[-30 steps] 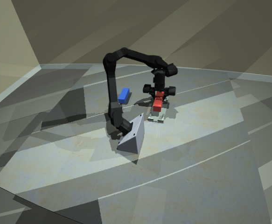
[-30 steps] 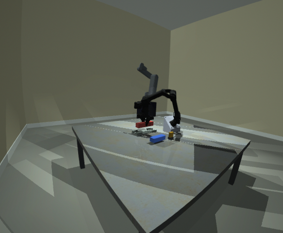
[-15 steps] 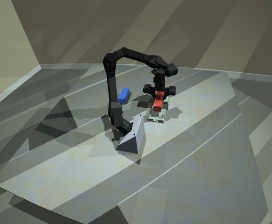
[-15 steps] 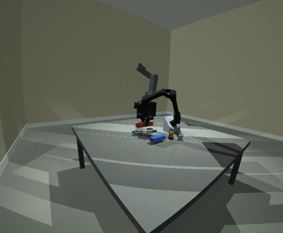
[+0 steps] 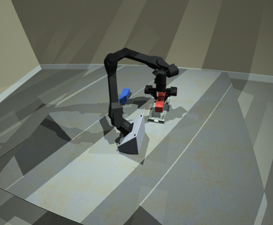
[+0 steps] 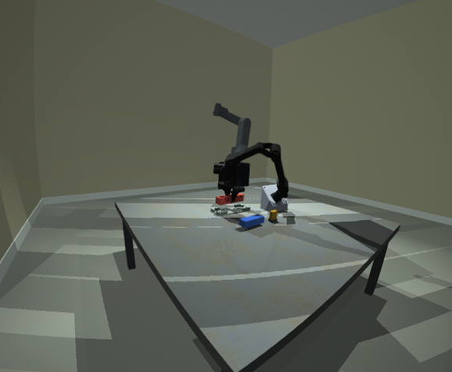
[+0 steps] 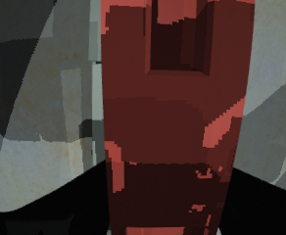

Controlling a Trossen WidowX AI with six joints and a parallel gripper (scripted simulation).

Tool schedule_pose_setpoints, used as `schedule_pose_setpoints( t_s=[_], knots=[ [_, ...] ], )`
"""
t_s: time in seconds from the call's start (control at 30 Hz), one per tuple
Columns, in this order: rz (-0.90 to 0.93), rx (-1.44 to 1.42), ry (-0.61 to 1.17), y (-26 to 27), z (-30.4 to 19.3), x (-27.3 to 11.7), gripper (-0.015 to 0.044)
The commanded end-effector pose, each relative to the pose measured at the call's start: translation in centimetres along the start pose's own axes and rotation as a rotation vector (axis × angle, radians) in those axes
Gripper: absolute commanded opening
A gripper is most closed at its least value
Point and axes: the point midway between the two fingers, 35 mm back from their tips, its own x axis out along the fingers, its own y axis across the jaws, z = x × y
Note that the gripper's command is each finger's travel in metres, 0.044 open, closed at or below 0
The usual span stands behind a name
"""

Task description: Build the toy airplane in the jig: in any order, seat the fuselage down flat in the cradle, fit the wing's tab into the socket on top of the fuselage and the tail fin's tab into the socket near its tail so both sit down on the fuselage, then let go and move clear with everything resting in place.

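Hanging above the pale jig (image 5: 156,120) (image 6: 233,211), right of centre in the top view, the red fuselage (image 5: 159,106) (image 6: 222,199) (image 7: 174,117) is pinched between the part-spread fingers of the gripper (image 5: 161,96) (image 6: 231,196). The blue block (image 5: 124,95) (image 6: 251,221) is seen near the jig, left of it in that view.

Black segmented arm (image 5: 112,84) (image 6: 279,166), rounded joints, dark cylinders flanking the black jaws (image 5: 160,98) (image 6: 229,197)

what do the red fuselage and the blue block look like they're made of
The red fuselage looks like matte plastic, perhaps painted wood: even color, no grain, a crisp-edged socket.
The blue block seems similar, uniformly colored with flat faces; plastic or painted wood, I can't tell which.
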Motion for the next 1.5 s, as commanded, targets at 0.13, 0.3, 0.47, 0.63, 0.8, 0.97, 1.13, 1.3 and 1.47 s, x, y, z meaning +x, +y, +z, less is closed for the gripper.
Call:
schedule_pose_setpoints(
  t_s=[0.13, 0.3, 0.47, 0.63, 0.8, 0.97, 1.13, 1.3, 1.47],
  knots=[
    [0.003, 0.006, -0.004, 0.0, 0.0, 1.2, 0.0197],
    [0.003, 0.006, -0.004, 0.0, 0.0, 2.1, 0.0197],
    [0.004, 0.006, -0.004, 0.0, -0.1, 2.8, 0.0197],
    [0.004, 0.006, -0.004, 0.0, -0.1, 3.2, 0.0197],
    [0.003, -0.001, 0.004, 0.1, -0.1, 3.2, 0.0177],
    [0.003, -0.001, 0.004, 0.1, -0.1, 3.2, 0.0085],
    [0.003, -0.001, 0.004, 0.1, -0.1, 3.2, 0.0111],
    [0.003, -0.001, 0.004, 0.1, -0.1, 3.2, 0.0243],
    [0.003, -0.001, 0.004, 0.1, -0.1, 3.2, 0.0374]
  ],
)
